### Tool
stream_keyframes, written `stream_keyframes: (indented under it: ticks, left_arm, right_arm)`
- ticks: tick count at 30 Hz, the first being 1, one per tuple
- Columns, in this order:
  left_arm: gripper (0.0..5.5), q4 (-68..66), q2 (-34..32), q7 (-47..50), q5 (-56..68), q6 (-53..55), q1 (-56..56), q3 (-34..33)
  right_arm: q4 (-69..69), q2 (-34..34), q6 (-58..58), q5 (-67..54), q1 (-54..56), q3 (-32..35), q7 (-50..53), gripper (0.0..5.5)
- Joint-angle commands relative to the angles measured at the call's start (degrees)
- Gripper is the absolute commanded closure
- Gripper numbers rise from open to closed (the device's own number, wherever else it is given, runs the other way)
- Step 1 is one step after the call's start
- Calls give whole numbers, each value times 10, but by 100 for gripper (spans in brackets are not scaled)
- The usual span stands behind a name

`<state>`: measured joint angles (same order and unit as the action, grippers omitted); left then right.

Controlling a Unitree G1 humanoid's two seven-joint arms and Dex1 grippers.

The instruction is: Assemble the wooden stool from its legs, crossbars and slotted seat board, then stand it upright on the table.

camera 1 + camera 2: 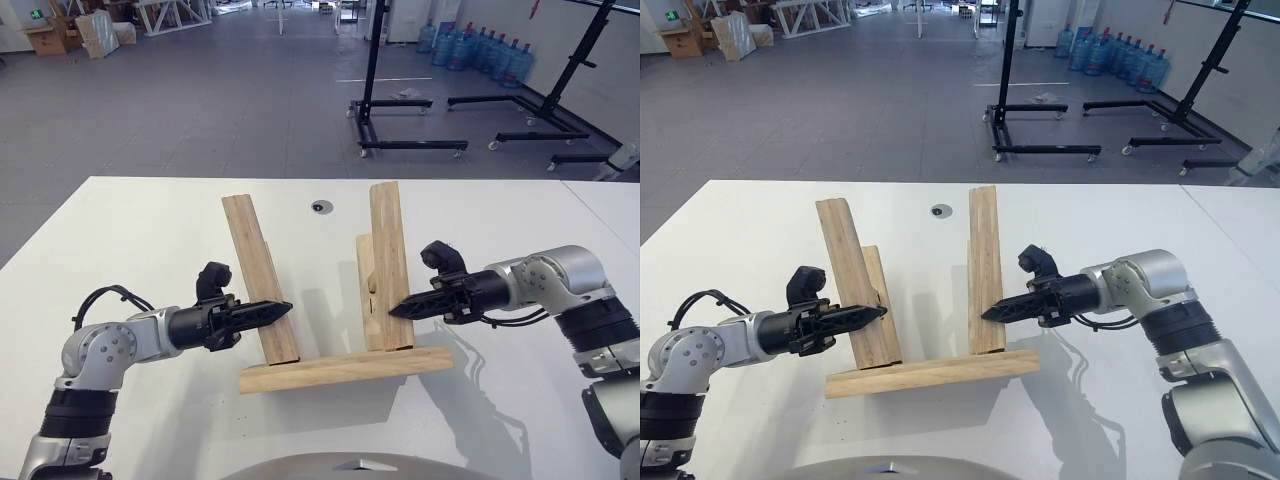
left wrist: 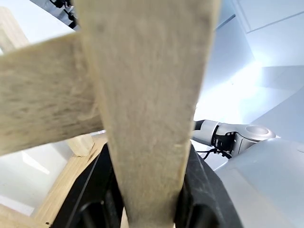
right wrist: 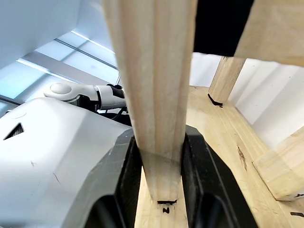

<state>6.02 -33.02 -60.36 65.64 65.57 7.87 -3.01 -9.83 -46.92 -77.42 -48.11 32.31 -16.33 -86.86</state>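
L claw [image 1: 283, 307] clenched on left leg [image 1: 258, 270], R claw [image 1: 396, 309] clenched on right leg [image 1: 388, 255], your forearms were low, pointing inward, wrist cams showed you wood wedged btwn black fingers [image 2: 90, 194].

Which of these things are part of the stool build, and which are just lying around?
Job in hand:
seat board
left leg, gripped by left end effector
right leg, gripped by right end effector
rear leg

Lying about:
black wheeled stands
water bottles
cardboard boxes
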Motion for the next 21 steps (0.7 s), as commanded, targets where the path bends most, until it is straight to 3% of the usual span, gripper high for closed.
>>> stream_keyframes:
  ticks: [1, 3, 12, 15, 21]
  left_arm:
    - [393, -41, 5, -3, -59, -4, 11, 55]
    - [360, -57, 0, -18, -71, -10, 18, 64]
    - [215, -127, -18, -51, -110, -38, 65, 36]
    - [179, -116, -30, -61, -107, -37, 88, 18]
    - [175, -82, -40, -75, -91, -25, 88, -10]
  right_arm:
    - [-16, 18, -12, 15, 23, -25, 13, 449]
    - [-35, 24, -17, 17, 39, -29, 10, 449]
    - [-122, 28, -3, 45, 73, -15, 11, 268]
    - [-120, 18, -16, 28, 67, 15, 8, 265]
    - [-68, 21, -21, -2, 18, 97, 43, 265]
